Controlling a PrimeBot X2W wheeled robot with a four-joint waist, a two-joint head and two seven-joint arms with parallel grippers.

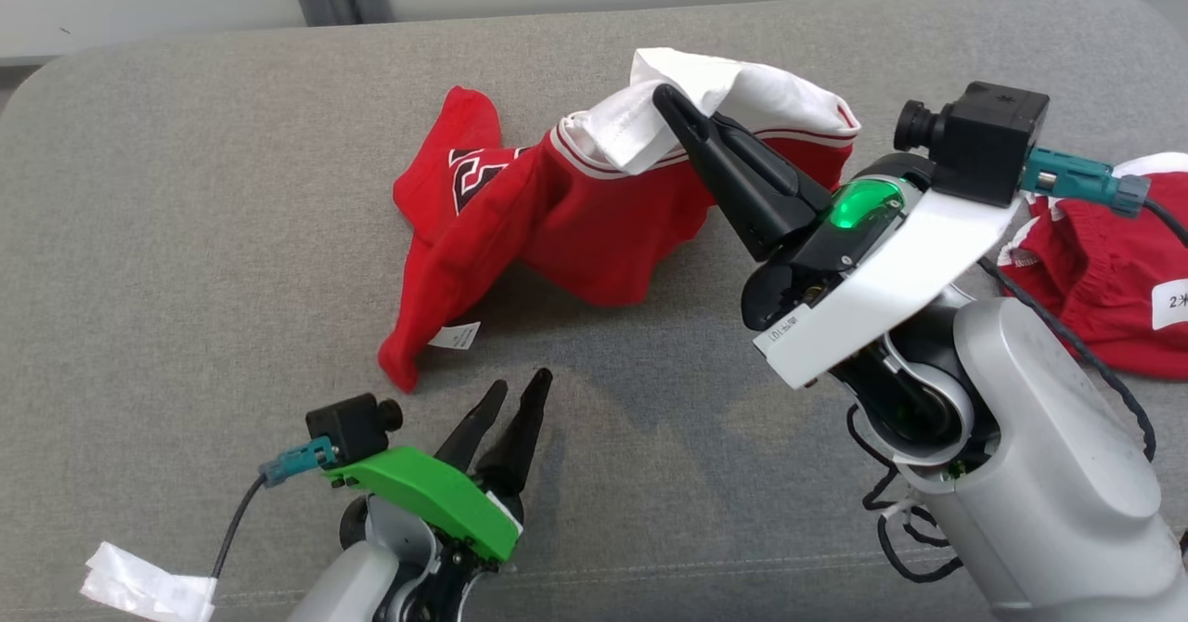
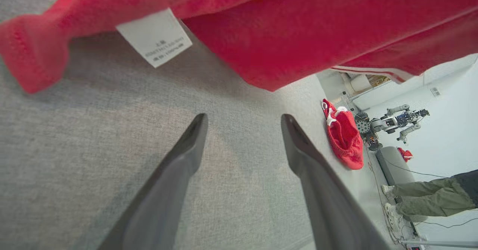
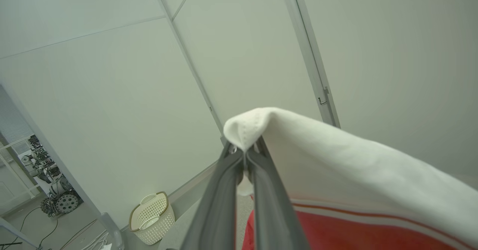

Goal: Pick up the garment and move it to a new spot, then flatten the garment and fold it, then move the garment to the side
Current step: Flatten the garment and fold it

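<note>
Garment [image 1: 575, 223], crumpled red cloth, white lining [image 1: 761, 93] pinched in right jaws, left jaws wide

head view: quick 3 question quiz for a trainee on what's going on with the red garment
1. True or false: the left end effector is open and holds nothing.
2. Which part of the red sports garment does the right end effector pinch? A) white fabric edge B) black print C) red lower corner
3. What lies on the grey cushion at the robot's far right?
Key: 1 true; 2 A; 3 a second red garment.
</note>
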